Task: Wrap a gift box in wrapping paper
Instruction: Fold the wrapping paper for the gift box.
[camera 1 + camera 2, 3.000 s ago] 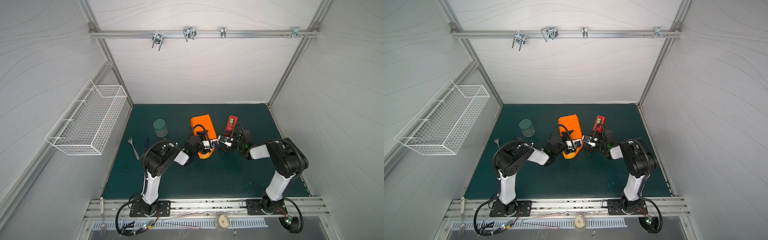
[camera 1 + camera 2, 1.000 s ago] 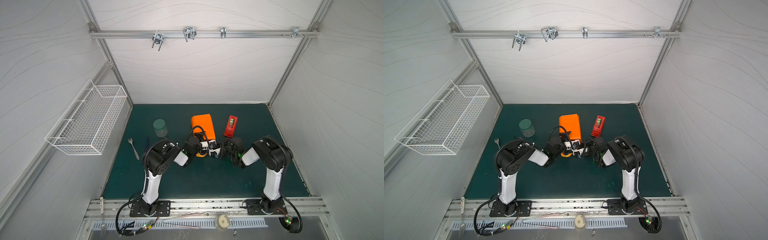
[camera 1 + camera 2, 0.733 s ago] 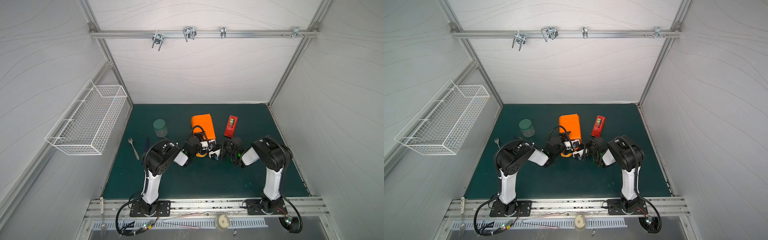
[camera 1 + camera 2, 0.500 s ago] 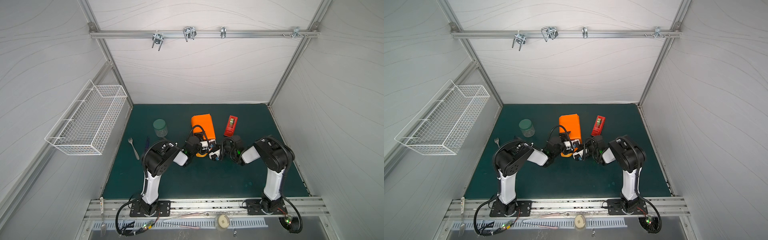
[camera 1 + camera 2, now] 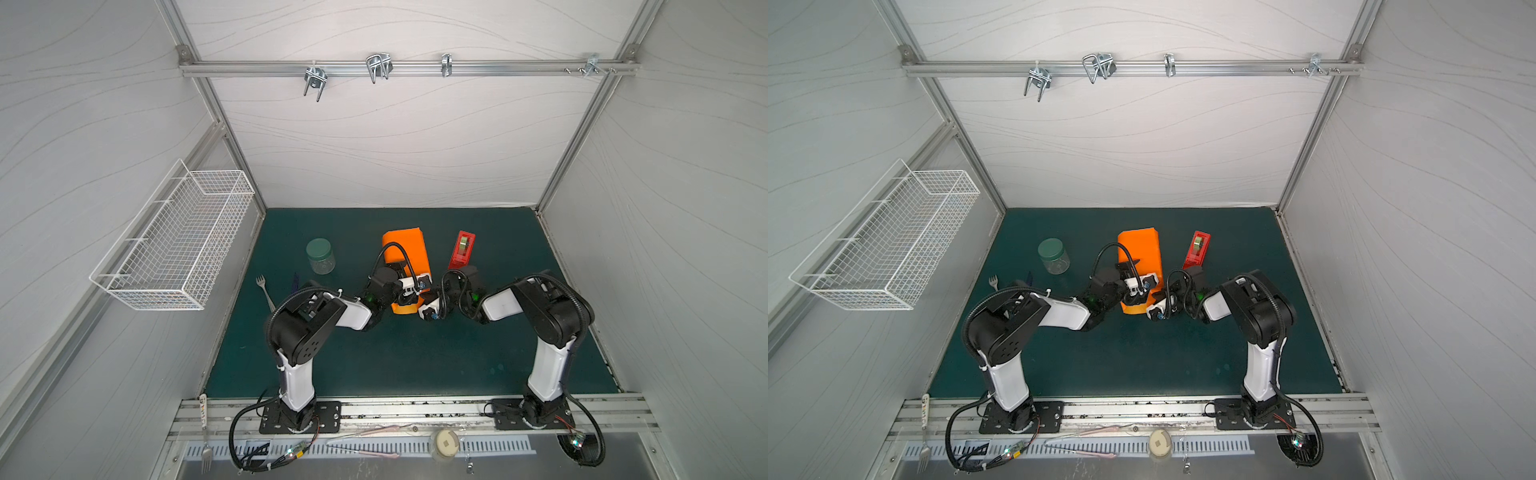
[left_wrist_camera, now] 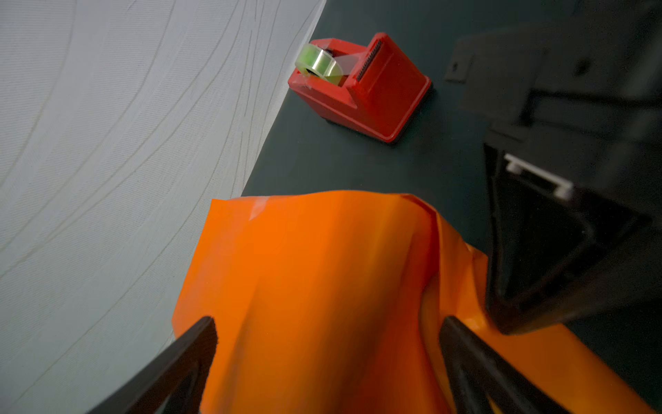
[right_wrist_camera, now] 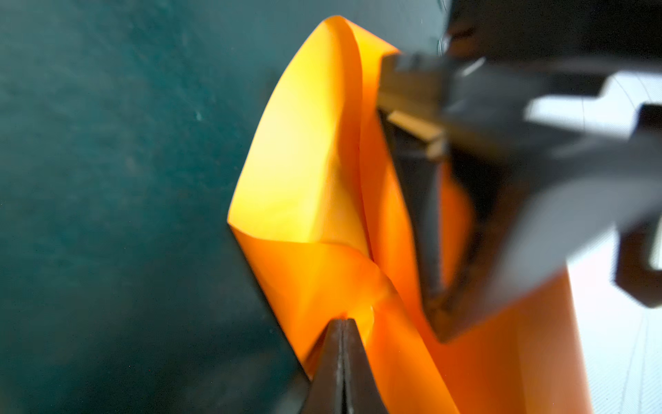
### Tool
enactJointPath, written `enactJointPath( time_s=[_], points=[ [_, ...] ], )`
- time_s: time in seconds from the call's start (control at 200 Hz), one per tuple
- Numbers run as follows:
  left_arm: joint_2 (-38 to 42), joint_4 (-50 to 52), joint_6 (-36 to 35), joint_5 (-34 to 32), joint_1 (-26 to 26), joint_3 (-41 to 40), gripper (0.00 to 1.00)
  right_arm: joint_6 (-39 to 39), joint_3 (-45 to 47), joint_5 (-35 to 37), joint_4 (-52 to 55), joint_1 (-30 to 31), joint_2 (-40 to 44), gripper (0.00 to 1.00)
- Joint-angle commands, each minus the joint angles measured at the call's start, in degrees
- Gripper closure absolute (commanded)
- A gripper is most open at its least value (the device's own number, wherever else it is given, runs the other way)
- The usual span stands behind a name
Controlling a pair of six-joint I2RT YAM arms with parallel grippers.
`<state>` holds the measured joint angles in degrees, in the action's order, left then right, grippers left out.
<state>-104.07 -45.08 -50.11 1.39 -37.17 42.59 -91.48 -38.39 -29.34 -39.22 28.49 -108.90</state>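
Right wrist view puts the right gripper (image 7: 342,324) at the open end of the parcel, its jaws pressed together into one thin wedge whose tip touches a loose fold of the wrapping paper (image 7: 304,161). Whether any paper is caught between them I cannot tell. In the left wrist view the left gripper (image 6: 327,319) has its jaws spread wide, one finger at the paper's edge and one over its top, straddling the parcel from above. Whether they bear down on it is unclear.

The gift box is hidden inside the orange sheet. In both top views the wrapped bundle (image 5: 409,253) lies in the middle of the green mat (image 5: 395,353), with its near end between the two grippers. A strip of tape already shows on the far end of the paper. The red tape dispenser (image 5: 462,249) stands just beside the bundle, on the right arm's side.

This looks like the step of closing the near end flap. To do it well:
- The left arm should pin the box so it cannot slide.
- The closed right tip should push the side fold inward, low along the mat, and run a crisp crease against the box face.
- The glossy sheet will probably spring back, so the fold needs holding until tape goes on.
- A sharp tip pushed too hard could tear the paper.
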Motion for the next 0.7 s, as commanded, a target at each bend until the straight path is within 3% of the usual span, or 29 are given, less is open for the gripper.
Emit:
enactJointPath(
  time_s=[0.0,0.22,0.385,0.59,0.695],
  points=[
    [4.3,6.5,3.7,3.4,0.4,0.8,0.01,-0.3,1.8,-0.4,10.7,0.2,-2.8,1.00],
    [11.3,23.2,10.8,7.0,2.8,4.0,0.02,-2.4,1.5,1.7,12.8,0.7,-2.8,1.00],
    [13.0,38.8,14.6,4.1,5.1,12.0,0.05,-3.8,0.3,5.1,17.9,2.1,-2.7,1.00],
    [12.5,43.9,11.9,1.3,5.7,15.8,0.05,-6.3,-1.3,7.3,25.0,3.3,-1.4,1.00],
    [10.1,45.4,13.1,-1.5,5.7,18.6,0.05,-3.6,-1.8,7.1,26.5,3.9,-0.2,1.00]
  ],
)
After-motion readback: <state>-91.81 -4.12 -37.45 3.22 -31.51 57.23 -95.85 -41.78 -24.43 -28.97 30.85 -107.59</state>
